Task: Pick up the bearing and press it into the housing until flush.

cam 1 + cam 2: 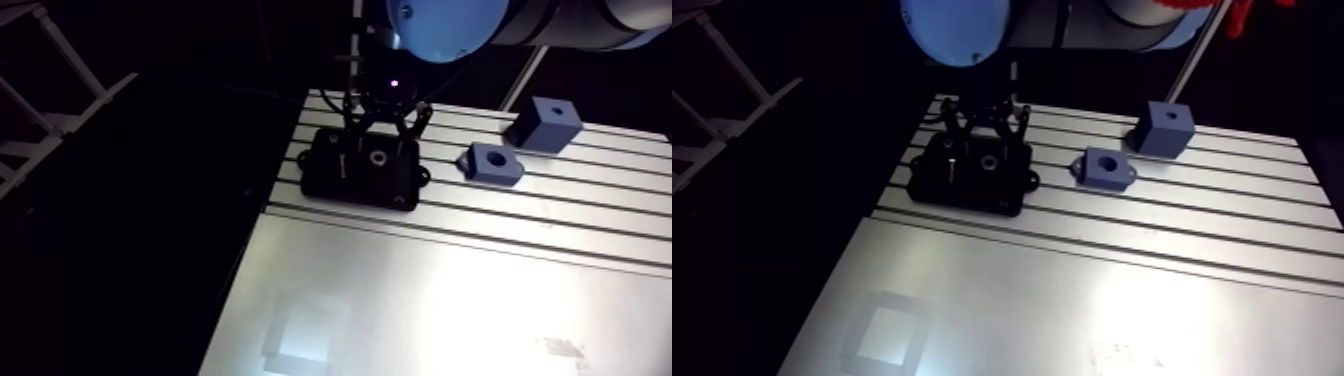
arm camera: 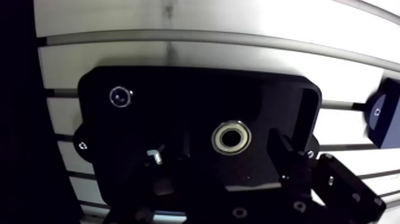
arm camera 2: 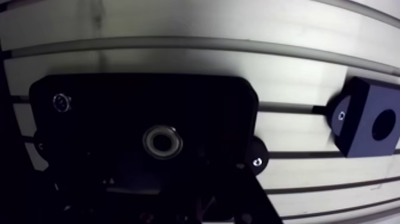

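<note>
Arm hangs straight down over bench (image 1: 1122, 290), pincer (image 2: 218, 149) open, fingers astride 1 bearing (image 2: 231, 137) sat in 1 black parts tray; 2 blue pcs nearby: flanged block (image 1: 1106, 166), cube (image 1: 1166, 127).

a flat blue block (image 1: 1105, 167) with a round hole lies on the slotted table (image 1: 1072, 300). a blue cube (image 1: 1162, 128) sits near it, at its 2 o'clock.

Dim surroundings, strong glare whitens the near table (image 1: 480, 300), while the black parts tray swallows detail
</note>
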Motion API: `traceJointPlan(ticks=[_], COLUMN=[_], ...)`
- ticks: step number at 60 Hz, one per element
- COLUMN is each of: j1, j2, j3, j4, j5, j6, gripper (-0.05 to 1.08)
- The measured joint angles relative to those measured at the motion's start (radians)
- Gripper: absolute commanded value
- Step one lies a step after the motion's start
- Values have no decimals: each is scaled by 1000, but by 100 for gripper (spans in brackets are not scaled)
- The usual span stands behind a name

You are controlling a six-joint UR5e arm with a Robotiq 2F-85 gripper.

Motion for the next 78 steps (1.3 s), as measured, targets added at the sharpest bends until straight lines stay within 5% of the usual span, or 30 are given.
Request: traceJointPlan(ticks=[78], j1=[5], j2=[20], j3=[-3], j4=[-2], j5=[-5], j6=[-6], gripper=[44])
